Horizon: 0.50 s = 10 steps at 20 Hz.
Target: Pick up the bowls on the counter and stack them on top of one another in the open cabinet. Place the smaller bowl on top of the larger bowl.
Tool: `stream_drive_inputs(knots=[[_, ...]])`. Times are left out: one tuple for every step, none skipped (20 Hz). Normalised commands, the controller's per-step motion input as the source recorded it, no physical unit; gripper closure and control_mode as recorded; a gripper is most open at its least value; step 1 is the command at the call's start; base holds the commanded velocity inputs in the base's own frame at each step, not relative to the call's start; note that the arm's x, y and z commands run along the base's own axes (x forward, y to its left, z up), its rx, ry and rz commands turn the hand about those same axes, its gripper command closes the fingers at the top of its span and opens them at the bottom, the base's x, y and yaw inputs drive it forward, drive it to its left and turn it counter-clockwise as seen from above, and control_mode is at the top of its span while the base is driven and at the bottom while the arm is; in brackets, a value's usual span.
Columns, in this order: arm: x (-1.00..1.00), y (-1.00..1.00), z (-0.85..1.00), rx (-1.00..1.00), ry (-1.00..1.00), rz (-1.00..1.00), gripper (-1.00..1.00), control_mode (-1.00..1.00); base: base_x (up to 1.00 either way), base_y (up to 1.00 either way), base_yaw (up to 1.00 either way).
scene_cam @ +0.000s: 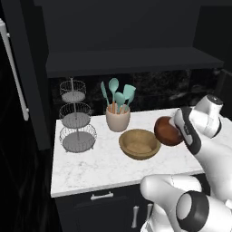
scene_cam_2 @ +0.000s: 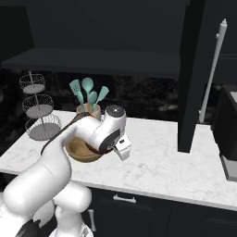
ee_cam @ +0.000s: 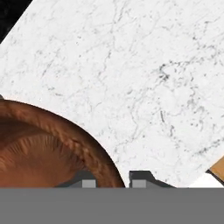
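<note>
End effector (ee_cam: 113, 178) pinching the small glossy reddish-brown bowl (scene_cam: 167, 131) by its rim, beside the wide tan wooden bowl (scene_cam: 139, 143); nothing shelved in the dark cabinet (scene_cam: 131, 61) yet.

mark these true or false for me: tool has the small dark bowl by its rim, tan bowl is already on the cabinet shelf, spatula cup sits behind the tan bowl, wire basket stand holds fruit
1. The tool grips the smaller bowl by its rim: true.
2. The larger bowl is on the cabinet shelf: false, it sits on the counter.
3. The utensil cup stands behind the larger bowl: true.
4. The wire basket stand holds fruit: false, its tiers are bare.
</note>
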Motion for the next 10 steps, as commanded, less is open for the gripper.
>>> stream_drive_inputs(knots=[[0.09,1.00,0.00,0.00,0.00,0.00,1.00,-1.00,0.00,0.00,0.00],[0.24,1.00,0.00,0.00,0.00,-0.01,1.00,-1.00,0.00,0.00,0.00],[0.49,1.00,0.00,0.00,0.00,-0.05,1.00,-1.00,0.00,0.00,0.00],[0.69,1.00,0.00,0.00,0.00,-0.07,1.00,-1.00,0.00,0.00,0.00],[0.83,0.96,0.00,0.00,0.02,-0.09,1.00,-1.00,0.00,0.00,0.00],[0.91,0.92,0.00,0.00,0.03,-0.09,1.00,-1.00,0.00,0.00,0.00],[0.87,0.76,0.00,0.00,0.06,-0.08,1.00,-1.00,0.00,0.00,0.00],[0.66,0.56,0.00,-0.01,0.07,-0.01,1.00,-1.00,0.00,0.00,0.00],[0.36,0.39,-0.14,0.00,0.05,0.00,1.00,-1.00,0.00,0.00,0.00],[0.28,0.29,-0.22,0.00,0.04,0.00,1.00,-1.00,0.00,0.00,0.00]])
